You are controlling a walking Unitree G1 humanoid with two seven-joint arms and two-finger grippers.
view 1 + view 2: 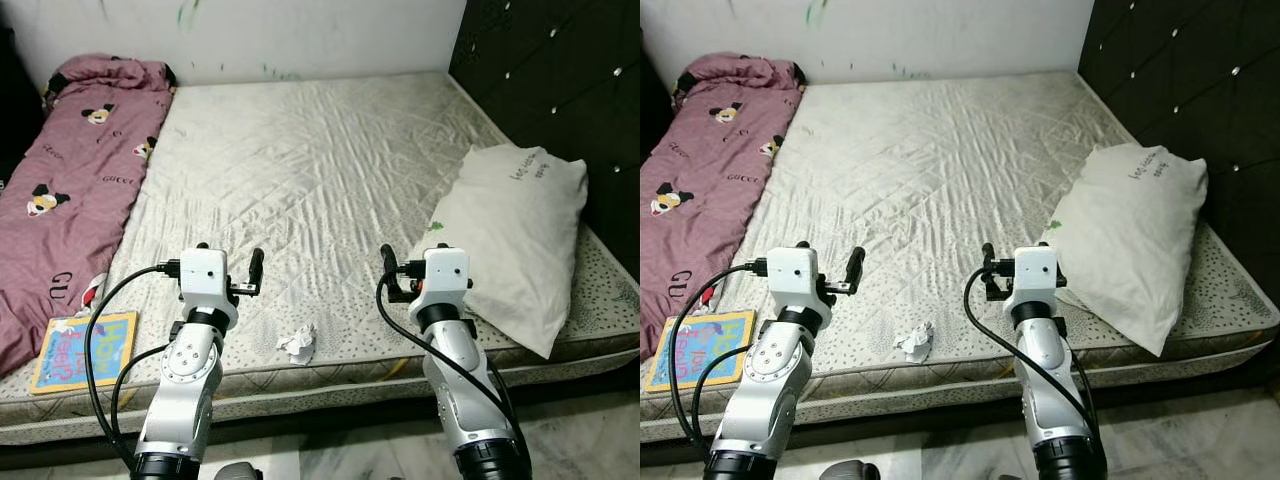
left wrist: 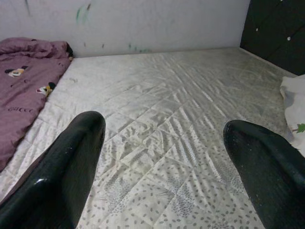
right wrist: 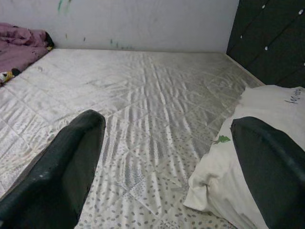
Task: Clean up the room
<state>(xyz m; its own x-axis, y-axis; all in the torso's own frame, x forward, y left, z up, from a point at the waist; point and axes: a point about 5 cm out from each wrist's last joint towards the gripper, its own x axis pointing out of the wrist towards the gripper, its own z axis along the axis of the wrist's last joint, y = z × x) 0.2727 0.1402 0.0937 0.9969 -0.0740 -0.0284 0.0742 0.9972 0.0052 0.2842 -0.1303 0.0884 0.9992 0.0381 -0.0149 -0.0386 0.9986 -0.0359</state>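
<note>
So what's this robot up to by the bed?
It stands at the edge of the mattress with both arms raised over it. The left gripper and right gripper are open and hold nothing. A crumpled paper lies between them near the edge, a colourful book to the left, a pillow on the right and a pink blanket along the left.

Two silver jointed arms at lower left and lower right of frame, white box-shaped wrist housings, left gripper and right gripper with long glossy black fingers, looped black cables, small round screws on joint covers.
</note>
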